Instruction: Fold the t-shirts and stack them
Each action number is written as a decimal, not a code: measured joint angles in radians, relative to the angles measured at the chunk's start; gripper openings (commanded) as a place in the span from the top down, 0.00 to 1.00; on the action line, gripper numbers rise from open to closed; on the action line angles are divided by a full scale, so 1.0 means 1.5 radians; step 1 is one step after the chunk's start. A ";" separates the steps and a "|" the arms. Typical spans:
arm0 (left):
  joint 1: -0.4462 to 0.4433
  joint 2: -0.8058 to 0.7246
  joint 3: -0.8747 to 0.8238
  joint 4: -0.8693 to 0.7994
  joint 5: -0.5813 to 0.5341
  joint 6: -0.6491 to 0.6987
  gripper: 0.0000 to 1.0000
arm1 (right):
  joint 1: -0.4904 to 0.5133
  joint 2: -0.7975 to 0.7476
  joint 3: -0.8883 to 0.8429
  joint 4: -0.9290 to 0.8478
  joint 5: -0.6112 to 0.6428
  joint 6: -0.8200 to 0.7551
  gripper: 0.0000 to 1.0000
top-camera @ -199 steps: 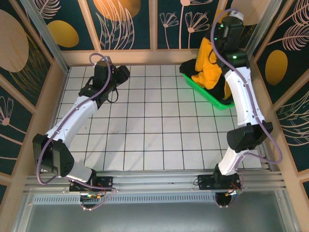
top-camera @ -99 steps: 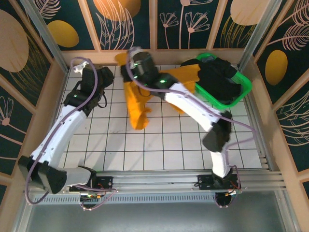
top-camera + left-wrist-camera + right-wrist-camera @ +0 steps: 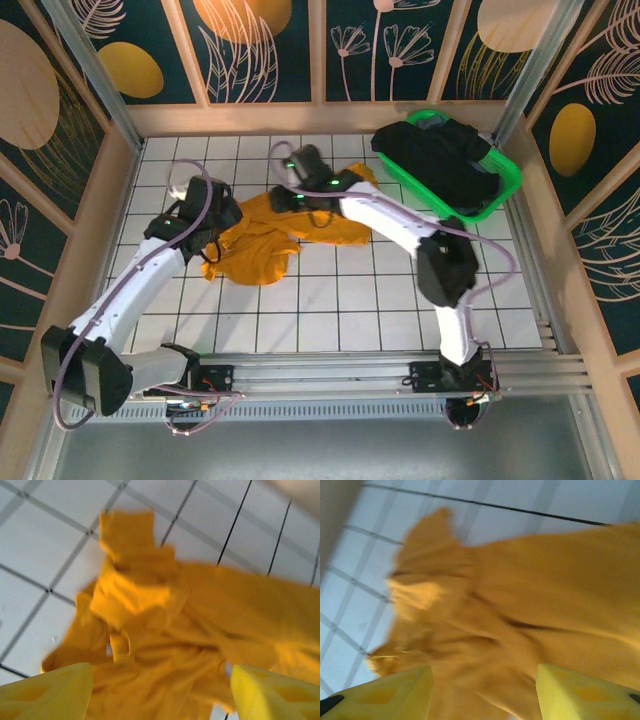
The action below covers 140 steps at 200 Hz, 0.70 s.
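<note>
The mustard t-shirt (image 3: 262,243) lies crumpled on the white tiles left of centre. My left gripper (image 3: 216,222) hangs over its left edge. In the left wrist view the shirt (image 3: 165,625) spreads in folds below my left gripper (image 3: 161,682), whose yellow fingers (image 3: 52,692) stand wide apart, open, with no cloth pinched. My right gripper (image 3: 300,192) is above the shirt's far edge. In the right wrist view the gripper (image 3: 484,682) is open over the blurred shirt (image 3: 520,605). The black t-shirt (image 3: 435,160) lies bunched in the basket.
The green plastic basket (image 3: 503,190) sits at the back right corner against the wall. Wooden walls with patterned panels close in the tiled floor (image 3: 350,300) on three sides. The right arm (image 3: 400,225) stretches diagonally across the middle.
The right arm swung the mustard shirt from over the basket leftward, lowered it onto the tiles and opened its jaws. The left arm came down to the shirt's left edge, opening wider.
</note>
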 measured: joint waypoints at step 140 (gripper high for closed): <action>0.019 0.096 -0.187 0.072 0.099 -0.130 0.38 | -0.175 -0.148 -0.327 0.046 0.073 0.015 0.46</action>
